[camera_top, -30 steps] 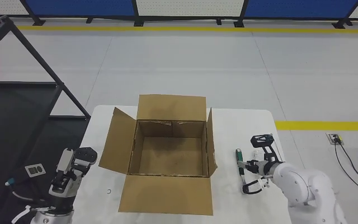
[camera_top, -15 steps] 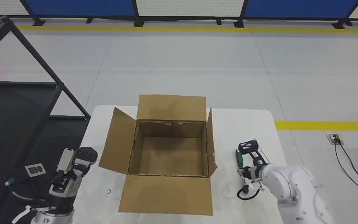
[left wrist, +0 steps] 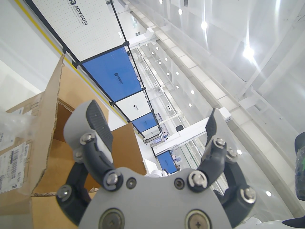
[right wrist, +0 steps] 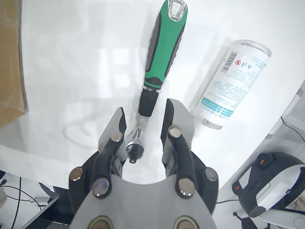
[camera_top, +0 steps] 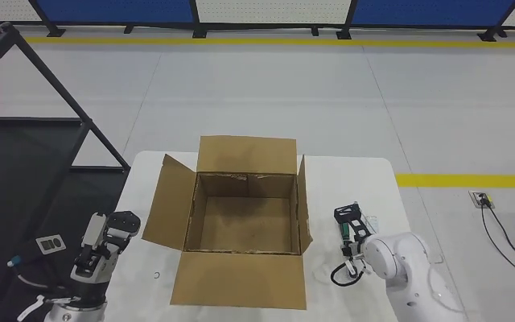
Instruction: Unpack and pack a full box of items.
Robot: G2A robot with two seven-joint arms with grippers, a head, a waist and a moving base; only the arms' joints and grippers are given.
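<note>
Item 1. Open brown cardboard box [camera_top: 241,278]: we logged it at the middle of the white table [camera_top: 346,173], with all four flaps folded outward. Its position matched both earlier top views.

Item 2. Ratchet wrench with a green-and-grey grip and chrome head [right wrist: 164,48]: we found it lying flat on the table to the right of the box, near the right flap. Its grip pointed away from the right wrist, and its chrome head lay between that arm's fingers.

Item 3. Clear plastic bottle with a white printed label [right wrist: 234,82]: it lay on its side just beside the wrench, apart from it, on the side away from the box.

Item 4. Right gripper [right wrist: 145,107]: it sat low over the head end of the wrench with its jaws spread, one finger on either side of the neck. We could not tell whether the box-side finger touched the chrome. A second earlier this gripper had stood farther right, beyond the wrench. Half a second earlier it was partway across, and it had since come in over the tool, toward the box.

Item 5. Left gripper [left wrist: 153,109]: it stood at the table's left edge beside the left flap, tilted up toward the ceiling. Its jaws were spread wide with nothing between them. We noted no shift from the earlier views.
</note>
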